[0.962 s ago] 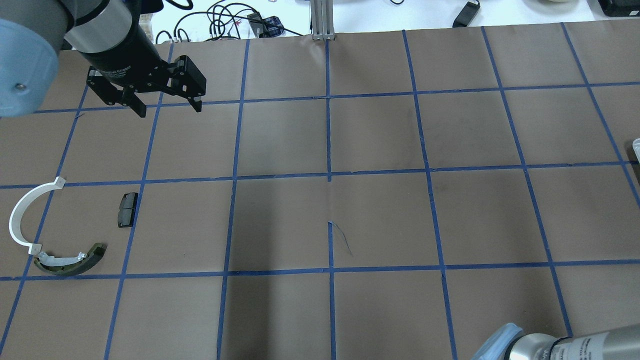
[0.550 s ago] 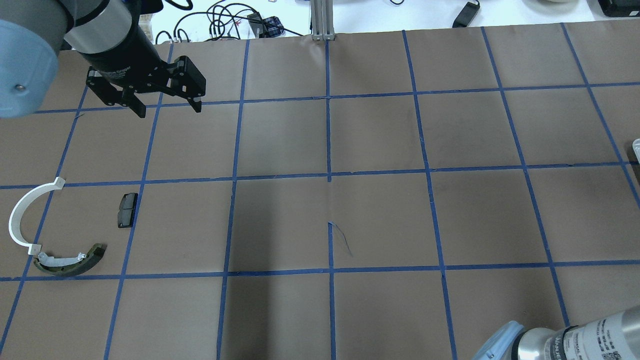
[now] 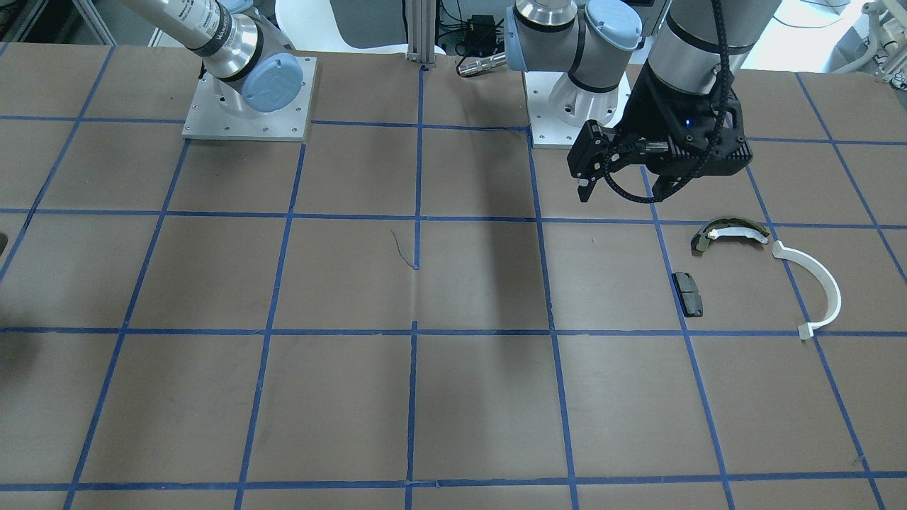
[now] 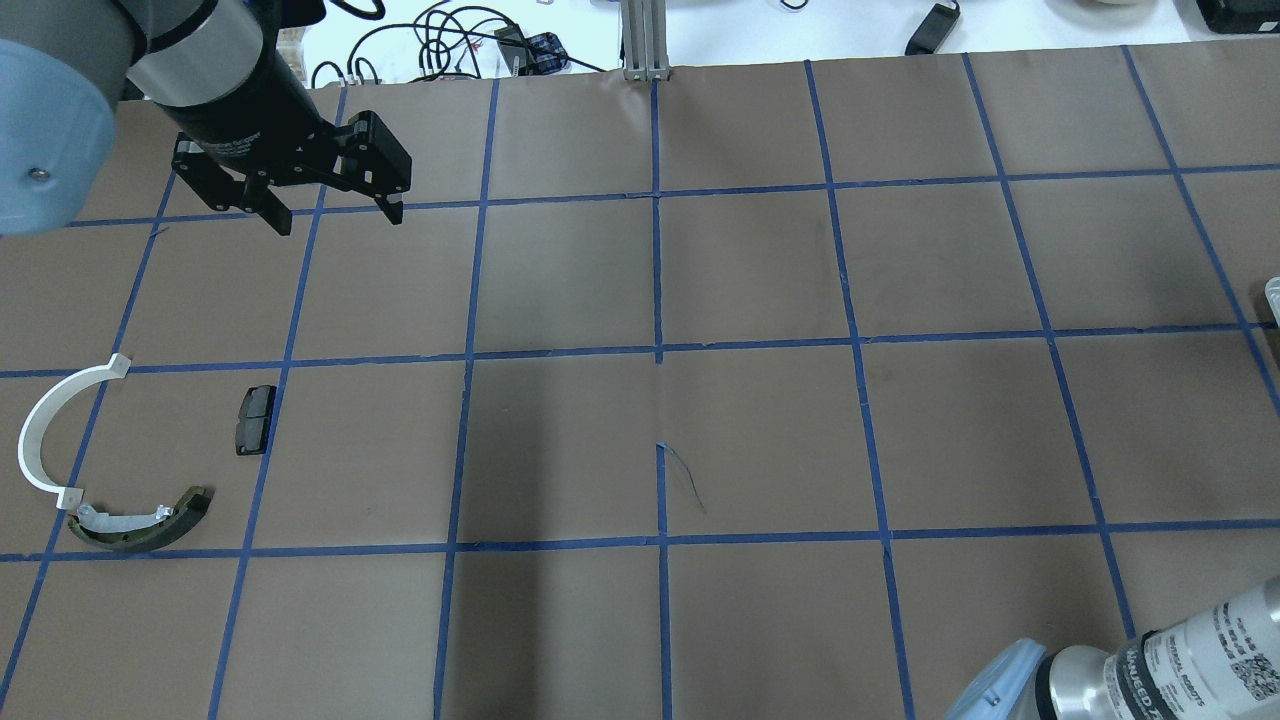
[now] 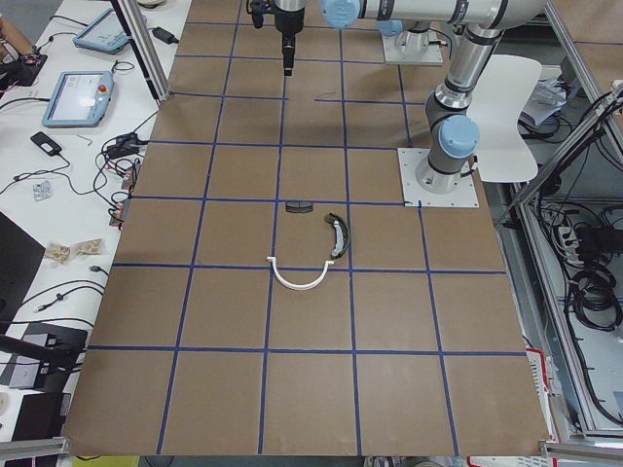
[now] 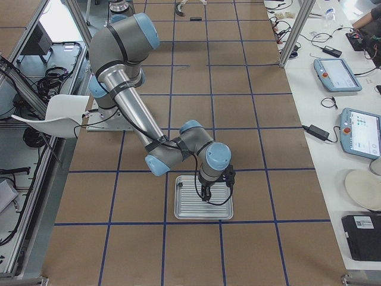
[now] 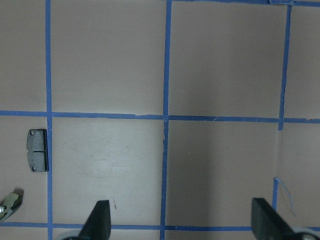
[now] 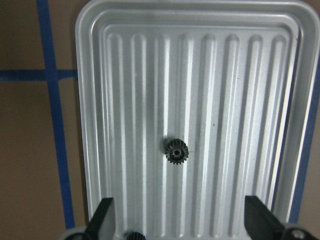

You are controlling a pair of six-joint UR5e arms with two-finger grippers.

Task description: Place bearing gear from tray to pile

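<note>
The bearing gear (image 8: 176, 150), small, black and toothed, lies in the middle of the ribbed metal tray (image 8: 82, 100). My right gripper (image 8: 181, 220) hangs open above the tray, its jaws wide on either side of the gear; the exterior right view shows it over the tray (image 6: 203, 205). The pile lies at the table's left: a white arc (image 4: 40, 420), an olive-and-white brake shoe (image 4: 140, 525) and a black pad (image 4: 254, 420). My left gripper (image 4: 340, 220) is open and empty, held above the table beyond the pile.
A second dark toothed part (image 8: 132, 235) peeks in at the tray's near edge. Blue tape lines grid the brown table. Cables (image 4: 450, 40) and an aluminium post (image 4: 645, 40) stand at the far edge. The arm bases (image 3: 248, 99) sit at the robot's side.
The right arm's elbow at the bottom of the overhead view has come a little further into view. The left arm and the pile have not moved.
</note>
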